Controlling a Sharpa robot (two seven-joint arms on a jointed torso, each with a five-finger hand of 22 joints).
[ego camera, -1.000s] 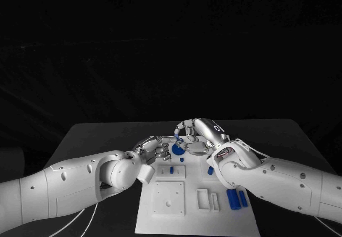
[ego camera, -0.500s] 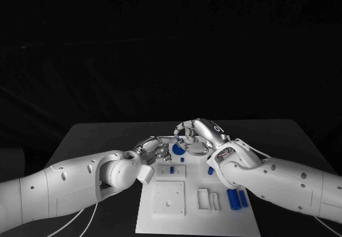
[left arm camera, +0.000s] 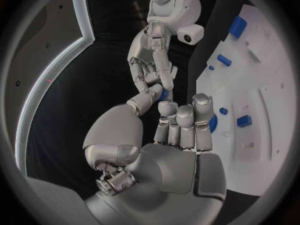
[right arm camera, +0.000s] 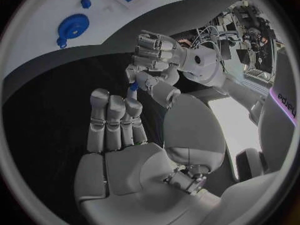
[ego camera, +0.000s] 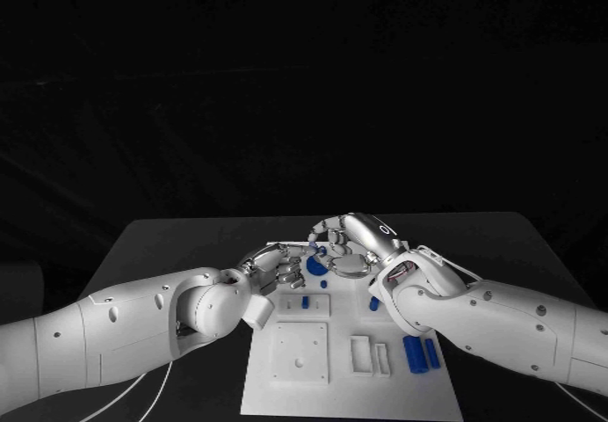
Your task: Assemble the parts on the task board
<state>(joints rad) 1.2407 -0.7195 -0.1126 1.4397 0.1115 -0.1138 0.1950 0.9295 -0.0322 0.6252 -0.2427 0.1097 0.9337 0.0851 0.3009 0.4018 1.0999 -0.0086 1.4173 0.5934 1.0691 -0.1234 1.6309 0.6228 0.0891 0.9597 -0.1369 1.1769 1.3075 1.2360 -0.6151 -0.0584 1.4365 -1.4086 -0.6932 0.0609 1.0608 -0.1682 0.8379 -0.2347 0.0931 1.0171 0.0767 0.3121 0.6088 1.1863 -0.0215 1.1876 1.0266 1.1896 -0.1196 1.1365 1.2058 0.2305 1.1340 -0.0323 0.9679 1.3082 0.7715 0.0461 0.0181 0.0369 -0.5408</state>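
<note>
Two silver hands are meeting above the far end of the white task board [ego camera: 304, 387] on the black desk [ego camera: 165, 242]. The right hand [ego camera: 344, 243] is pinching a small blue peg [right arm camera: 133, 86] at its fingertips, other fingers curled. The left hand [ego camera: 269, 264] is opening slightly just beside it; whether it is touching the peg cannot be told. A toothed blue gear [right arm camera: 72, 26] is lying flat on the board.

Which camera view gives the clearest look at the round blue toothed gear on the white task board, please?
The right wrist view: the round blue toothed gear lies unobstructed on the white task board, teeth visible. The head view shows it partly behind the hands. The left wrist view shows a blue sliver behind the left hand.
</note>
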